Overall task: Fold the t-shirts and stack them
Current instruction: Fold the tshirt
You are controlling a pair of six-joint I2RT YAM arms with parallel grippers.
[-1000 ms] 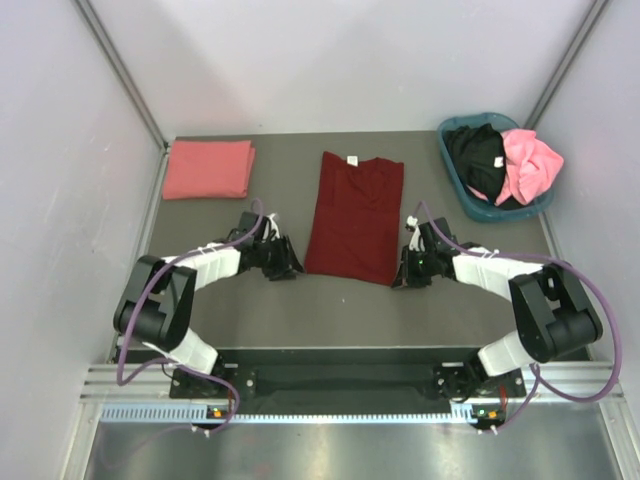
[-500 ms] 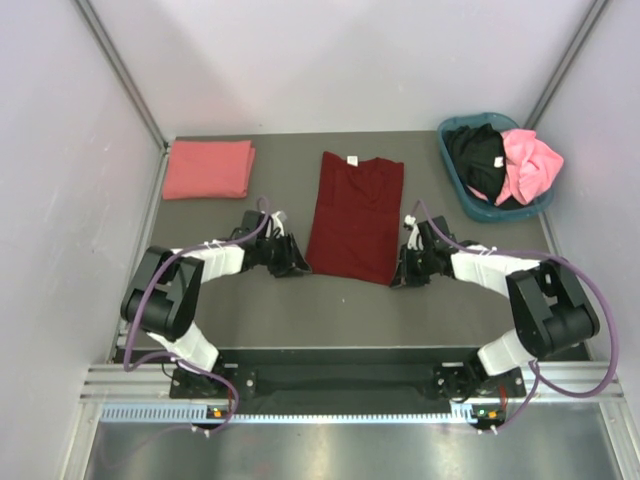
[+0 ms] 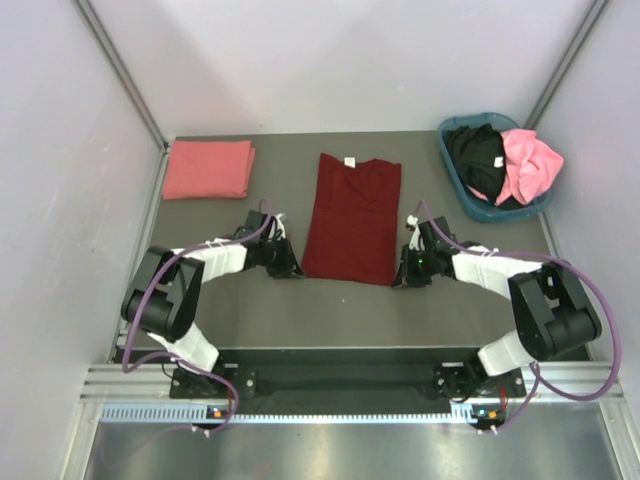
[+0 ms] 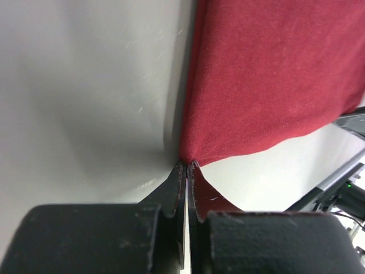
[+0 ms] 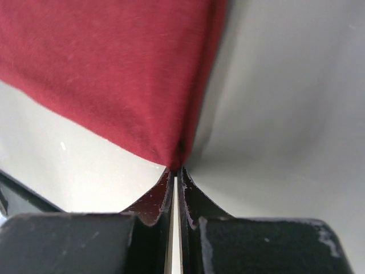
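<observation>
The dark maroon t-shirt (image 3: 352, 218) lies lengthwise in the middle of the table, sides folded in, collar at the far end. My left gripper (image 3: 296, 268) is shut on its near left corner (image 4: 187, 155). My right gripper (image 3: 398, 280) is shut on its near right corner (image 5: 175, 158). The near hem is lifted slightly between them. A folded salmon-pink t-shirt (image 3: 208, 168) lies at the far left. A black t-shirt (image 3: 476, 158) and a bright pink t-shirt (image 3: 530, 166) are bunched in the teal basket (image 3: 470, 204).
The basket stands at the table's far right corner. Grey walls close in the left and right sides. The arm bases sit on a black rail (image 3: 340, 380) at the near edge.
Both grippers have closed in on the maroon shirt's near corners. The shirt's near hem has shifted slightly left and toward the near edge.
</observation>
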